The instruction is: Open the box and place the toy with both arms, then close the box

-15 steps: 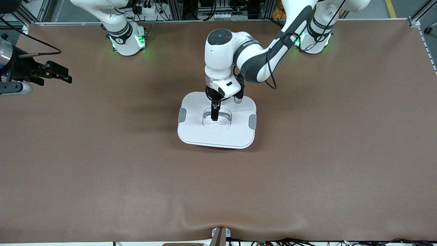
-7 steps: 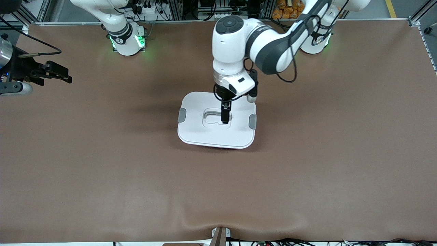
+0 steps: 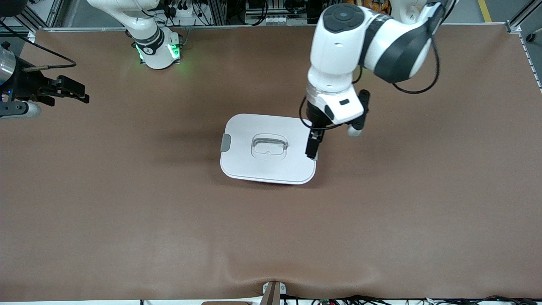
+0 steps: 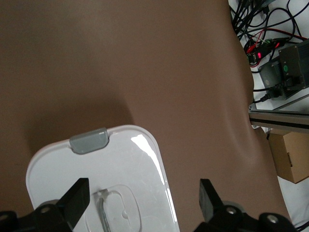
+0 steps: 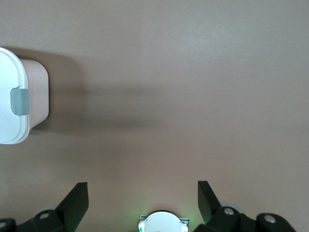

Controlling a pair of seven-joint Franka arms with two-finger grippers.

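Note:
The box (image 3: 268, 148) stands mid-table with its white lid on, a grey clip (image 3: 225, 142) at the end toward the right arm and a recessed clear handle (image 3: 269, 146) in the middle. My left gripper (image 3: 312, 146) is open and empty, up over the lid's edge toward the left arm's end. The left wrist view shows the lid (image 4: 120, 159), one clip (image 4: 89, 140) and the handle (image 4: 113, 208) between the spread fingers (image 4: 77, 200). My right gripper (image 3: 67, 91) waits open near the right arm's end; its wrist view shows the pink tub (image 5: 37, 92). The toy is out of view.
The right arm's base (image 3: 156, 51) with green lights stands at the table's back edge. A cardboard box (image 4: 289, 154) and cables lie off the table's edge. A small mount (image 3: 273, 292) sits at the front edge.
My left gripper has moved from over the lid's handle toward the left arm's end, and now hangs over the lid's edge there. The box and right arm have not moved.

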